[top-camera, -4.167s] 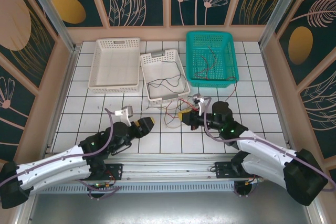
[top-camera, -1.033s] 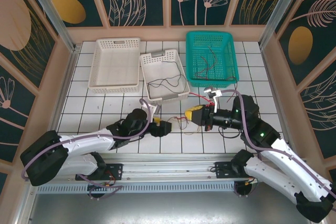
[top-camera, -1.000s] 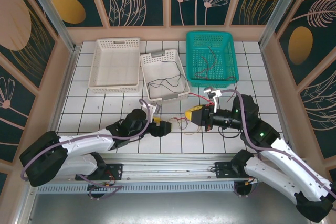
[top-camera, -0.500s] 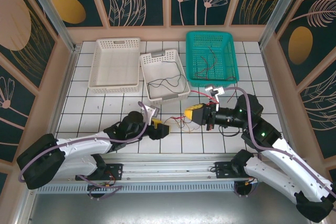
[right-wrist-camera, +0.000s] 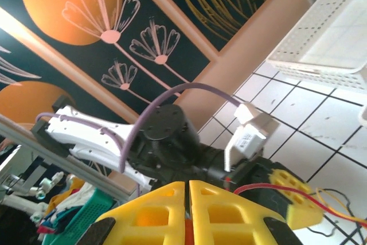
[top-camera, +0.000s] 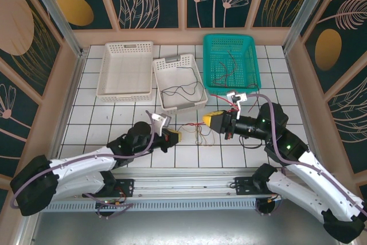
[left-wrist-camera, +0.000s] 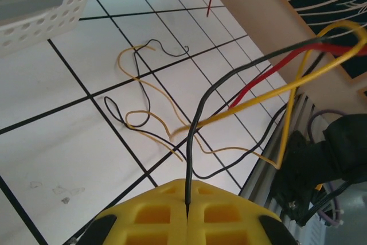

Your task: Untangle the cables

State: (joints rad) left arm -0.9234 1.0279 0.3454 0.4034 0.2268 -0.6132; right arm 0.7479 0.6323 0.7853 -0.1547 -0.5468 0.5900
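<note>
A tangle of thin cables [top-camera: 196, 133] in red, black and yellow hangs between my two grippers over the tiles. My left gripper [top-camera: 174, 136] is shut on a black cable [left-wrist-camera: 198, 119], which rises from between its yellow fingers [left-wrist-camera: 229, 213] toward the right. A red cable [left-wrist-camera: 269, 73] and a yellow cable [left-wrist-camera: 289, 93] hang slack beside it. More black and yellow cable loops [left-wrist-camera: 140, 120] lie slack on the tiles. My right gripper [top-camera: 211, 120] is raised and shut on the red cable [right-wrist-camera: 275, 188]; red shows between its fingers [right-wrist-camera: 229, 216].
A white basket [top-camera: 195, 78] behind the tangle holds a black cable. The teal basket [top-camera: 252, 64] at the back right holds several thin cables. An empty white basket [top-camera: 127, 47] stands at the back left. A loose black loop [top-camera: 250, 144] lies under the right arm.
My left gripper has moved toward the middle and shut on the black cable. My right gripper has lifted high, and the cables now hang between the two.
</note>
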